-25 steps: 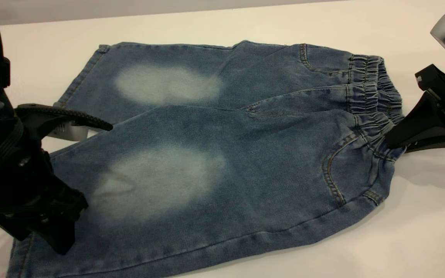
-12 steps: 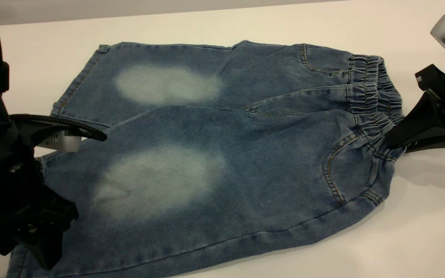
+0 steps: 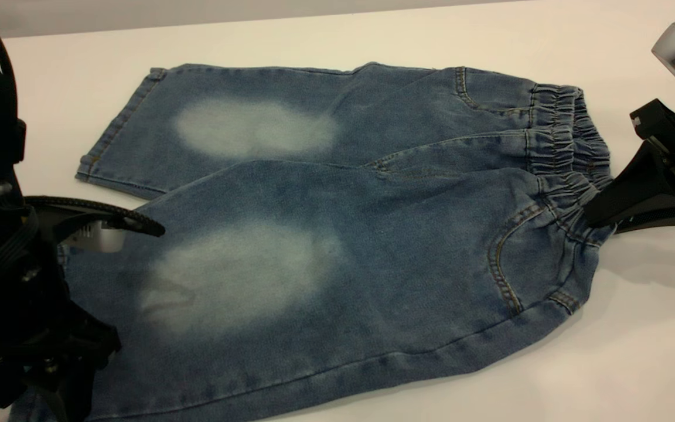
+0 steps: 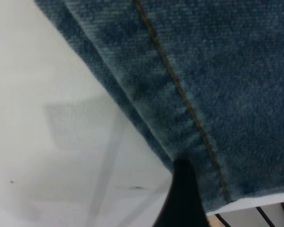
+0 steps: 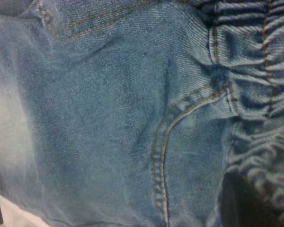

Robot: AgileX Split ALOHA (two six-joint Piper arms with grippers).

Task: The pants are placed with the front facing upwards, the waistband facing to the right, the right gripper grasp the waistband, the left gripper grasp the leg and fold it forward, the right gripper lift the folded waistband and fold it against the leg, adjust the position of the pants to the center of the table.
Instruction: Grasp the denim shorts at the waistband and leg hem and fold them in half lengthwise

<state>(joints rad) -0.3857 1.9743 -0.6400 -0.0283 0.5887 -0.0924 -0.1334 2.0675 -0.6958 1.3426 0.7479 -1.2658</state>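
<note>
White table (image 3: 337,35) carries the pants (image 3: 337,234), laid flat, front up, near leg overlapping far leg. Waistband (image 3: 569,146) at right end. Right gripper (image 3: 598,214): jaws clamped on waistband's near corner. Left gripper (image 3: 109,305) at near leg's hem, left end; jaws apart, upper jaw above denim.

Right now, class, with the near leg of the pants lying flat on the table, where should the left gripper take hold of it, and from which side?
Grip the hem of the near leg, coming in from the exterior view's left. That cuff end lies flat beside the left gripper, whose open curved finger hangs over it. The right gripper is already shut on the waistband, so the leg end is the free one to lift.
</note>
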